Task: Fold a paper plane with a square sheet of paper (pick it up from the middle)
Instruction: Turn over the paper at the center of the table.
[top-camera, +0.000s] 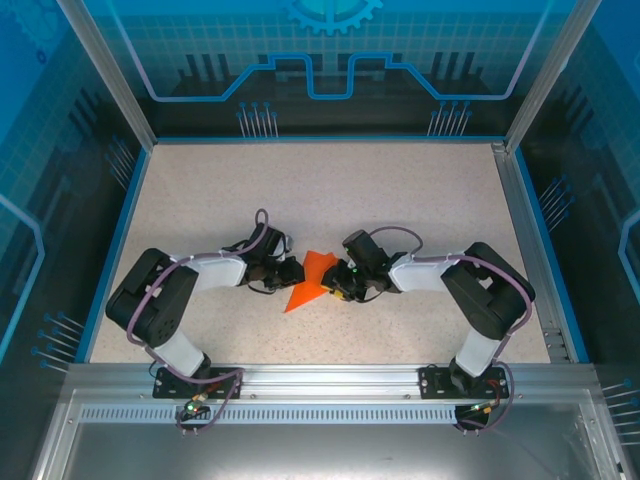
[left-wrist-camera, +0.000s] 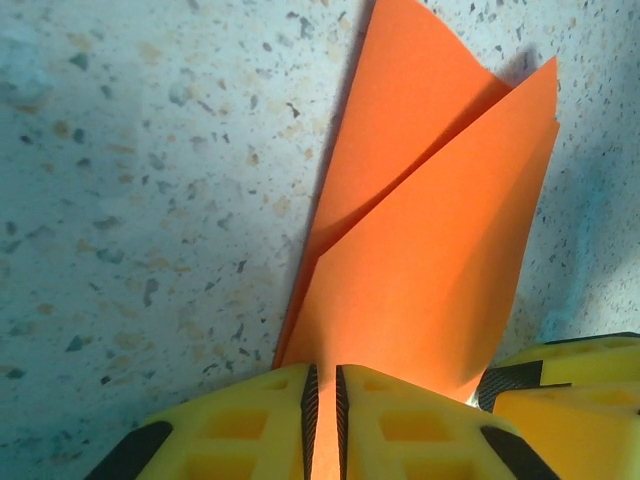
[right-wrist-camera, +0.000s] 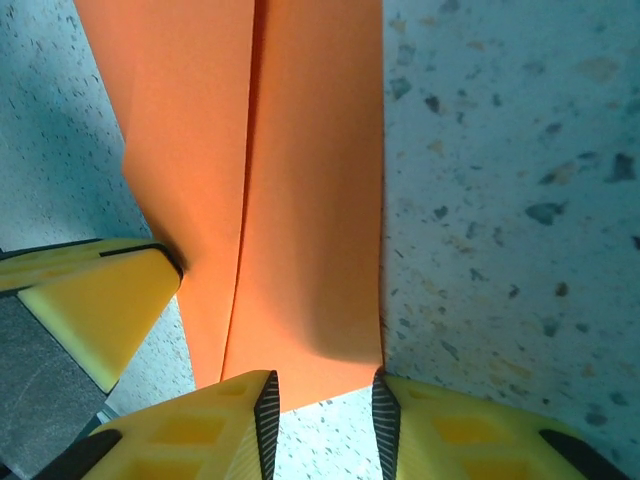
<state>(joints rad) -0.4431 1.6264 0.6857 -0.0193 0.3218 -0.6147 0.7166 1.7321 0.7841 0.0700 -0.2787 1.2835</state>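
On my overhead view the left gripper (top-camera: 296, 272) reaches in from the left of centre, the orange paper (top-camera: 312, 280) lies on the speckled table (top-camera: 400, 200) in the middle of the frame, and the right gripper (top-camera: 338, 283) comes in from the right. Both grippers meet the paper from opposite sides. From up here I see a folded wedge with its point aimed toward the lower left, but I cannot read either set of jaws. The left wrist camera settles its own side. The two yellow fingers (left-wrist-camera: 250, 420) at the bottom edge are pressed nearly together with the paper showing through the open slit between them, so that gripper is not clamped on the sheet. The paper fans upward from there in two overlapping layers toward the upper right of the frame. A yellow finger of the other gripper sits in the lower right corner, just beside the paper's edge. The right wrist camera shows a lengthwise crease running down the paper. The paper's lower end reaches into a clear gap between that gripper's fingers (right-wrist-camera: 470, 430), and table shows below it. Those jaws stand partly apart, and I cannot tell whether the pads touch the sheet. At the left edge the left gripper's finger tip meets the paper.
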